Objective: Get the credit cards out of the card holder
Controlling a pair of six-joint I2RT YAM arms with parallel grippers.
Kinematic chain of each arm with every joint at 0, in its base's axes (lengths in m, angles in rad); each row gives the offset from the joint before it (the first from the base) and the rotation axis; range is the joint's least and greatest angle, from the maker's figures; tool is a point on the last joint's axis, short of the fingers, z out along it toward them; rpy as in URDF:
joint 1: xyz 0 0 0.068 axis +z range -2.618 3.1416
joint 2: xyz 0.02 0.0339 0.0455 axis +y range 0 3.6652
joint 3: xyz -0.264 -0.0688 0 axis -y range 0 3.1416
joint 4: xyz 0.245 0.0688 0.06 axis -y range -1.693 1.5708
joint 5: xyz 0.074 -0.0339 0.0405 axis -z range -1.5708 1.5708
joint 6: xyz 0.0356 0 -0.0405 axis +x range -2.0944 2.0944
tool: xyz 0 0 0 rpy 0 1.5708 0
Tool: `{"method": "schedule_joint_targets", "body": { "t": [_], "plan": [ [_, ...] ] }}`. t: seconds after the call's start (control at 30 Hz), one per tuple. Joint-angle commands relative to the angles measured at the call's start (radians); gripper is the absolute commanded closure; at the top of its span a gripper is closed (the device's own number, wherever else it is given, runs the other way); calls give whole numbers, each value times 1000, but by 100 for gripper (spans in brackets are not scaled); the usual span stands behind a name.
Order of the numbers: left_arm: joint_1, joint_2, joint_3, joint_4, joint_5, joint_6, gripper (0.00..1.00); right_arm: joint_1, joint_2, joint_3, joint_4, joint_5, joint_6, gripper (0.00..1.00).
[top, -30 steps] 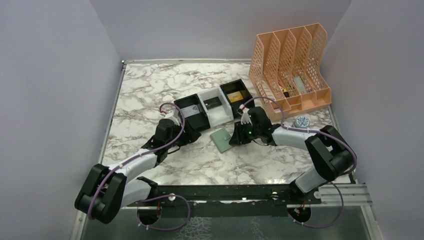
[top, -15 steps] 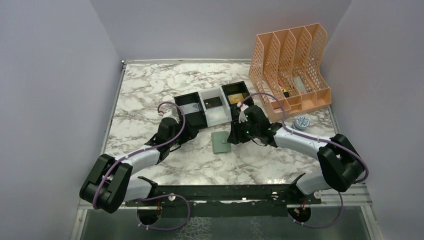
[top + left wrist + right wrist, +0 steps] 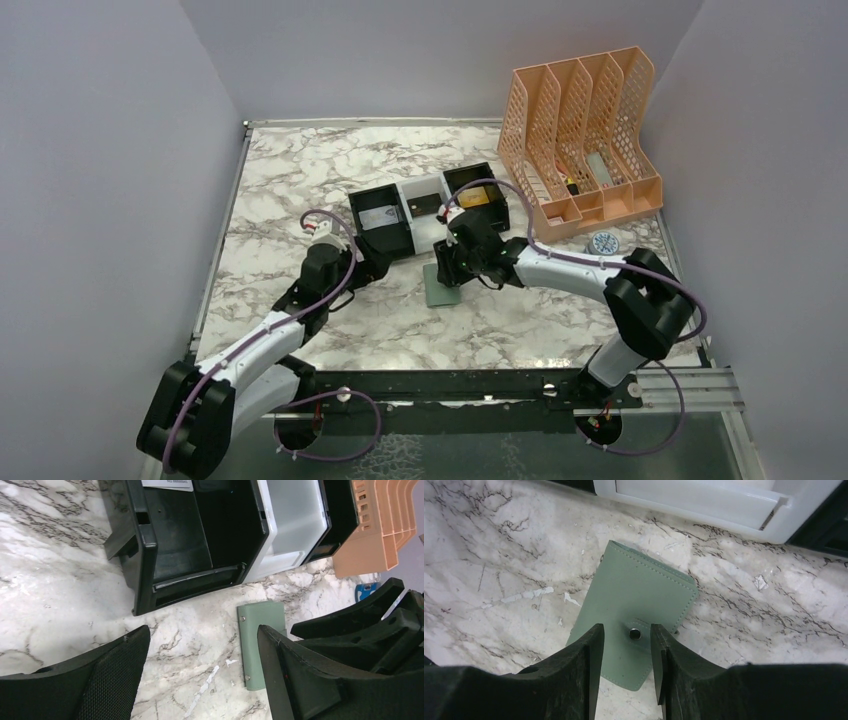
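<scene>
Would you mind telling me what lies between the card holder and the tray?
Only bare marble table separates card holder and tray, clearest in the right wrist view.

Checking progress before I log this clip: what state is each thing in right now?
Wallet: closed, snapped shut, flat on the table.
Left gripper: open, empty, near the wallet.
Right gripper: open, empty, fingers either side of the wallet's tab.
Tray: upright, open-topped.
Organizer: upright.
</scene>
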Motion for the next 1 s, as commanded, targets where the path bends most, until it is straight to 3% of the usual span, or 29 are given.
{"method": "schedule_joint_targets", "body": {
  "t": [0.0, 0.27, 0.5, 0.7, 0.97],
  "plan": [
    [-4, -54, 24, -100, -48, 51, 18, 34, 58, 54, -32, 101, -29, 61],
    [-4, -80, 34, -108, 17, 73, 18, 60, 161, 66, -71, 174, -23, 64],
    [-27, -66, 13, -93, 136, 55, 19, 70, 133, -32, -22, 176, 8, 71],
    [-250, 9, -1, -77, -22, -13, 21, 74, 50, -96, 35, 152, 20, 88],
    [-449, 225, 72, 18, -197, -87, 22, 74, -10, -142, 71, 145, 43, 90]
  ]
}}
